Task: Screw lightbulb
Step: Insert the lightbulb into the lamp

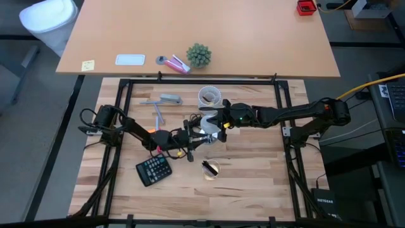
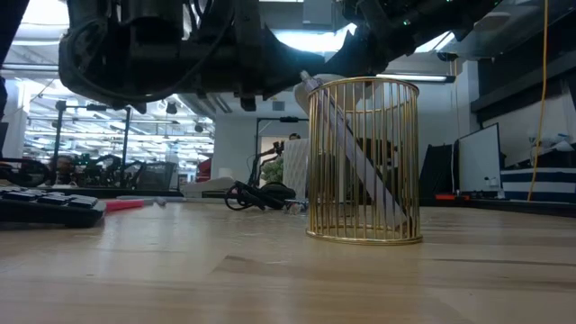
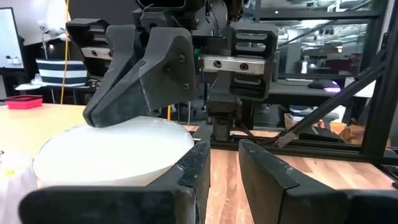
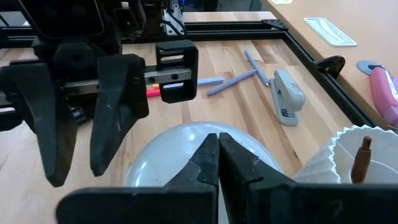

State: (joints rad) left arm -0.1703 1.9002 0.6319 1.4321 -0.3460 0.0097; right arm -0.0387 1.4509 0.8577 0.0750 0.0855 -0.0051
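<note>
The lamp's shade shows as a white dome above the middle of the table (image 1: pixel 212 122), close in both wrist views (image 4: pixel 165 158). My right gripper (image 4: pixel 217 138) reaches in from the table's right (image 1: pixel 219 123), shut, with its tips on the dome. My left gripper (image 3: pixel 224 149) comes from the table's left (image 1: pixel 204 136). Its fingers stand a little apart with nothing visible between them (image 4: pixel 78 174), and the shade lies beside one finger. My right gripper rests its shut fingertips (image 3: pixel 140 102) on the shade's rounded top (image 3: pixel 134 124), slanting down from the table's right. What the shade rests on is hidden. My left gripper has the dome against the outer side of one finger (image 3: pixel 193 165); whether they touch, I cannot tell.
A gold wire holder (image 2: pixel 364 162) with a white stick stands nearer the front edge (image 1: pixel 211 169). A calculator (image 1: pixel 154 170) lies front left. A stapler (image 4: pixel 286 96), blue-grey sticks (image 1: pixel 157 114) and a pleated paper cup (image 4: pixel 360 155) lie toward the far side. A black cord (image 1: pixel 186 151) trails below my left gripper.
</note>
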